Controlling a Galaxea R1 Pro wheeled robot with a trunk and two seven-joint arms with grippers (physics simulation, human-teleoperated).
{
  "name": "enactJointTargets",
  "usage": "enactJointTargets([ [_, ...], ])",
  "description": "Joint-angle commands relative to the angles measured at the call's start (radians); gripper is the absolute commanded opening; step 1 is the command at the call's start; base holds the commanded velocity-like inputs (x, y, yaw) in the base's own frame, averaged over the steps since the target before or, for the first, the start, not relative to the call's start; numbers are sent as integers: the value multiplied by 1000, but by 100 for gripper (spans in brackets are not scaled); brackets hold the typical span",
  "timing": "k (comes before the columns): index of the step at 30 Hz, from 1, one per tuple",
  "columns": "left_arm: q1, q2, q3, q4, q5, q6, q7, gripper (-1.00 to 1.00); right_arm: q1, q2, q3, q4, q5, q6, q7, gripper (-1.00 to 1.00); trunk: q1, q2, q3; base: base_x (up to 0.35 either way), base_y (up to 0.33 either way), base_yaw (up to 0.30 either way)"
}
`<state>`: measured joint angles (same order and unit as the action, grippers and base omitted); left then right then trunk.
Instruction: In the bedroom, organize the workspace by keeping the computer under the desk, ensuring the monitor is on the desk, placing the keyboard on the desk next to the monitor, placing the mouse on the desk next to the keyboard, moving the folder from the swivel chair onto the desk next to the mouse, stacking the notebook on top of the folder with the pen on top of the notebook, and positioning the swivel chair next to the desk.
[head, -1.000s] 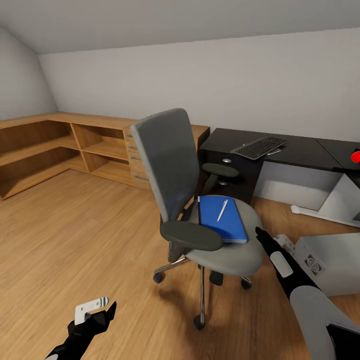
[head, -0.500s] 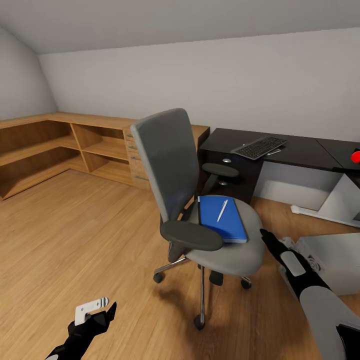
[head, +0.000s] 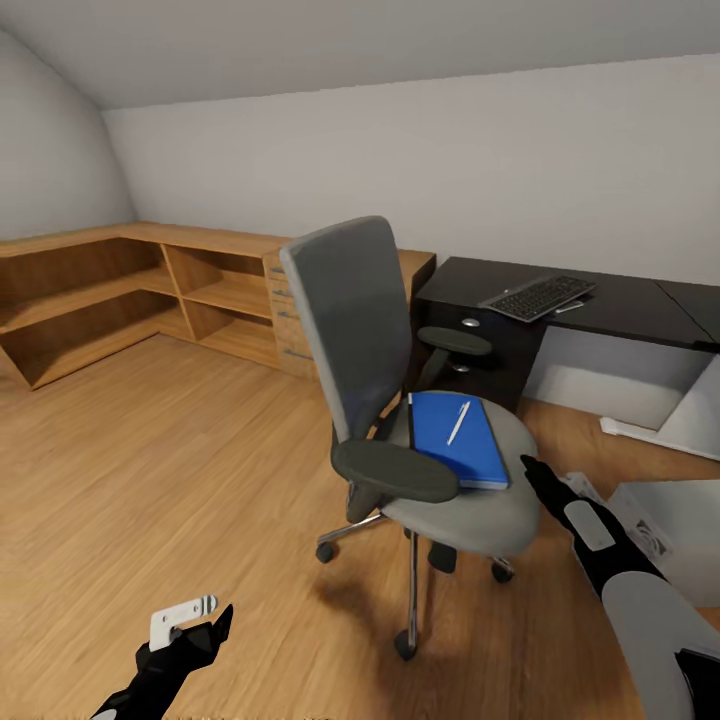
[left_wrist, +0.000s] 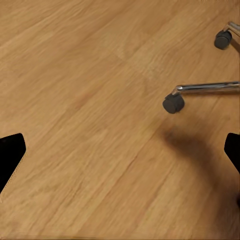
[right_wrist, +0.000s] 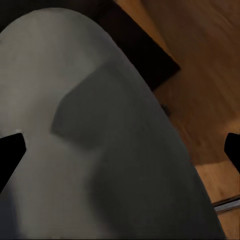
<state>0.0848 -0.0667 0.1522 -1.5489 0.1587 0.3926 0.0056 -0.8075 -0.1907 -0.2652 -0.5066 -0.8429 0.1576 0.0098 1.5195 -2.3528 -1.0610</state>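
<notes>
The swivel chair stands mid-floor, its grey back on the left. A blue folder lies on its seat, and the white pen rests on the folder. Behind it is the black desk with the keyboard on top. The white-grey computer sits on the floor at lower right. My right gripper is open beside the seat's edge, and the grey seat is close before it. My left gripper hangs open low over the floor near a chair caster. Mouse and notebook are out of view.
A low light-wood shelf unit runs along the left and back walls. A white panel leans at the right edge by the desk, with a flat white foot on the floor. Bare wood floor spreads to the chair's left.
The whole view has shifted, so the camera turned a little left and the red dot left the frame. My right arm is still beside the seat. The left arm is unmoved.
</notes>
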Motion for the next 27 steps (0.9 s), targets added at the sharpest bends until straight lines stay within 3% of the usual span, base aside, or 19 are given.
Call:
enactJointTargets([
  [1,0,-1,1,-2,10,6,1,100,1,2,1,13,-11,6,1,100,0,0,-1,0,0,252],
  [27,0,-1,0,0,10,5,0,100,1,5,3,13,-10,5,6,100,0,0,-13,0,0,255],
])
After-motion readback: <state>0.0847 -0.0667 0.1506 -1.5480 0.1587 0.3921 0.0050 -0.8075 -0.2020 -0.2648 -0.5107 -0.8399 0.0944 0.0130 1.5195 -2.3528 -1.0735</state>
